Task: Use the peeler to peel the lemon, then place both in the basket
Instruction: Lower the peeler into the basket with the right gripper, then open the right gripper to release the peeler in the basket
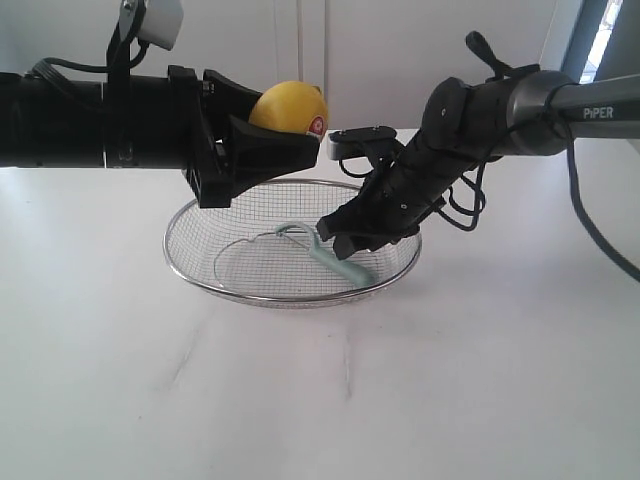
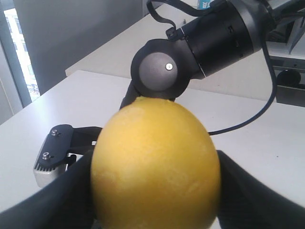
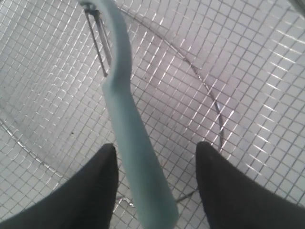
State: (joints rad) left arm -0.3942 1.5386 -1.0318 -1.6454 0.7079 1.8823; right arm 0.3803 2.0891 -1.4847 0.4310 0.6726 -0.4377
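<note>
The left claw (image 1: pixel 305 125) pinches the lemon (image 1: pixel 285 108), hiding its underside. The right claw (image 1: pixel 338 238), spread, straddles the peeler (image 3: pixel 128 129) in the basket (image 1: pixel 190 270), partly covering its handle.

Exterior view frontal, slightly raised, left wrist tight behind lemon (image 2: pixel 155 167), right wrist close above basket (image 3: pixel 248 71)

Bright, even daylight; window (image 1: pixel 603 35) glare at 1 o'clock; bench (image 1: pixel 500 400) washed out; lemon (image 2: pixel 155 167) close-up soft.
</note>
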